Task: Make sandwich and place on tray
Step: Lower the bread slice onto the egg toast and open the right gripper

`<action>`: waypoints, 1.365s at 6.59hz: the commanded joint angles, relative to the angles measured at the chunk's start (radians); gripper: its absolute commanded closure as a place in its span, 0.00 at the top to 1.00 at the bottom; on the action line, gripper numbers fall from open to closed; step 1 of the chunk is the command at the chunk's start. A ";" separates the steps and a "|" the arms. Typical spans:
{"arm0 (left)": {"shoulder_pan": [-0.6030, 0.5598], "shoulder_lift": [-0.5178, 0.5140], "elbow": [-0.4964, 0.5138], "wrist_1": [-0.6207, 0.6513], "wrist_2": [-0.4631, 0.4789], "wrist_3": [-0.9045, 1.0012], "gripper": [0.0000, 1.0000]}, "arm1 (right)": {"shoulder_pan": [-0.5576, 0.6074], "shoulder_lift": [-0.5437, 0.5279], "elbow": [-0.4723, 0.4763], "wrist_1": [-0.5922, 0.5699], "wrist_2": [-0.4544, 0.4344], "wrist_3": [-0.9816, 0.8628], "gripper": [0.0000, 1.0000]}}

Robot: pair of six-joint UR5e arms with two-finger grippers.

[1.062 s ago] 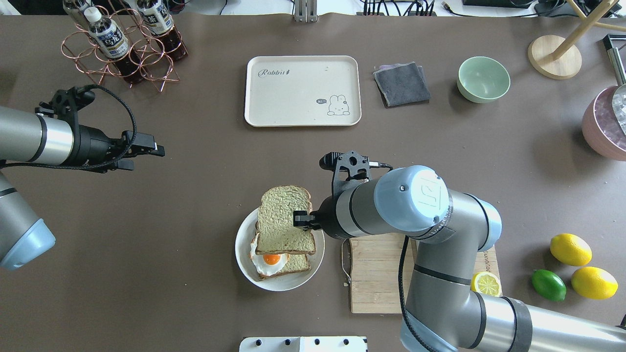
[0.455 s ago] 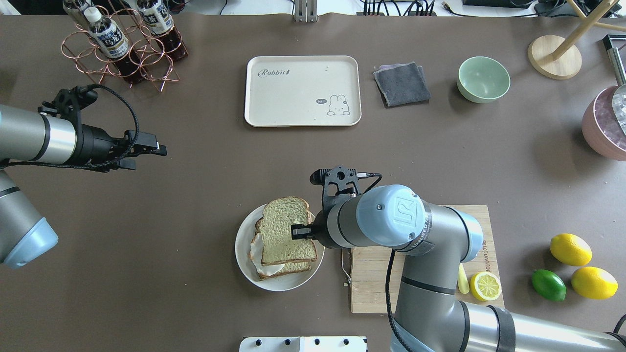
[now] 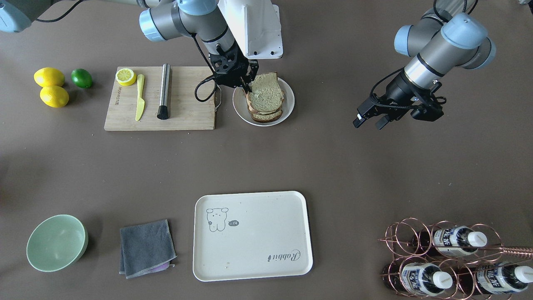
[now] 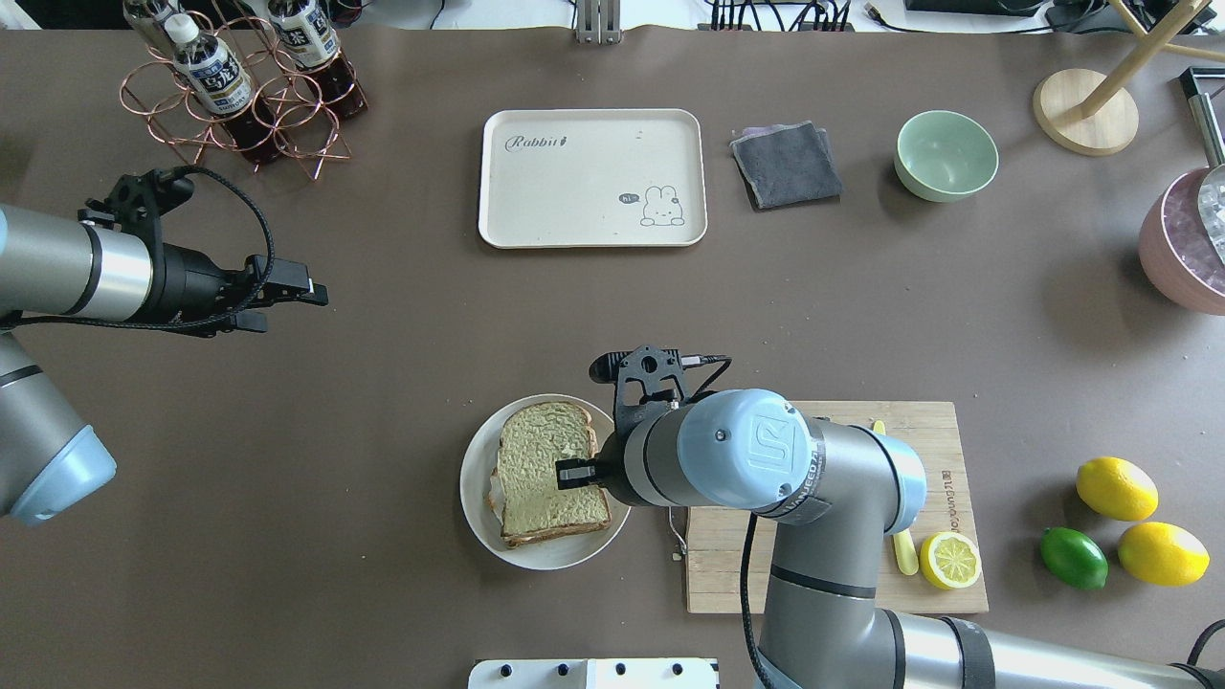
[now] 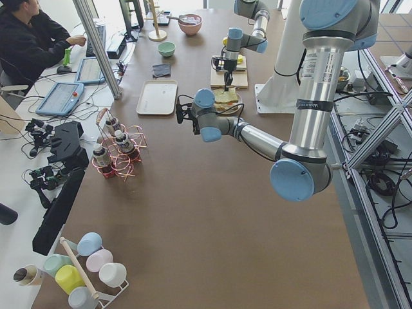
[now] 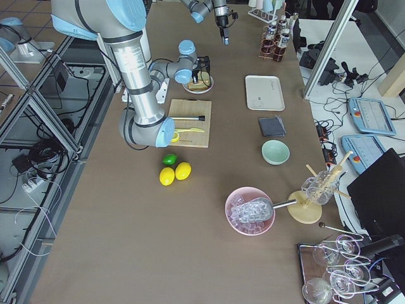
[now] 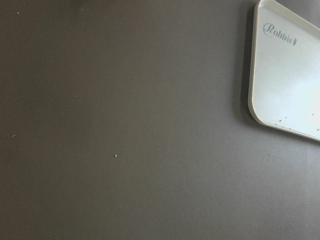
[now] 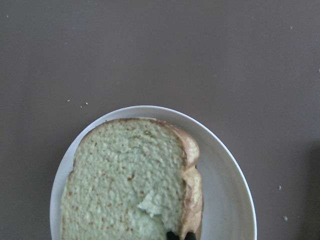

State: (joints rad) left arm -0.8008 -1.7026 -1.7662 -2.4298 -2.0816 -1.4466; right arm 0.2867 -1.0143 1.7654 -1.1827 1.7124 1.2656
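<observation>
Sandwich [image 4: 545, 476] of two brown-crusted, greenish-tan bread slices sits stacked on the round pale grey plate [image 4: 483, 531], at the robot's edge of the dark brown tabletop [image 4: 383, 402]. The filling is mostly hidden under the top bread slice [image 8: 125, 180]. Your right hand [image 4: 572, 472] is clenched on that slice's crust edge, and the slice is still tilted, with that edge held up off the stack. Assembly looks nearly done, so the step in hand is lowering that edge. Next you'd release, then re-grip the whole stack low so the layers don't slide. Then carry it to the large cream-white rectangular tray [image 4: 593, 182], well apart across the tabletop with nothing on it. Your left hand [image 3: 369, 122] hovers released and holds nothing, far off to its own side. A wooden cutting board [image 4: 727, 536] lies just beside the plate. A folded grey cloth [image 4: 787, 165] and a pale green bowl [image 4: 946, 155] sit beside the tray. A person [image 5: 29, 38] sits at a desk past the table.
</observation>
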 commanded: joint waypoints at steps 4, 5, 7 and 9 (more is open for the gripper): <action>0.000 0.001 0.002 0.000 0.000 0.000 0.97 | -0.009 0.005 -0.020 0.003 -0.025 -0.043 0.51; 0.002 -0.002 0.010 -0.002 0.000 0.000 0.97 | -0.008 0.006 -0.017 0.006 -0.025 -0.035 0.99; 0.002 -0.017 0.013 0.000 -0.002 0.000 0.97 | 0.015 0.019 -0.006 0.006 -0.019 -0.025 1.00; 0.003 -0.020 0.008 -0.005 0.000 -0.001 0.97 | 0.067 0.017 0.063 -0.008 0.030 -0.020 1.00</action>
State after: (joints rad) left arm -0.7986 -1.7204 -1.7548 -2.4312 -2.0827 -1.4469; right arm 0.3246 -0.9951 1.7936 -1.1819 1.7101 1.2426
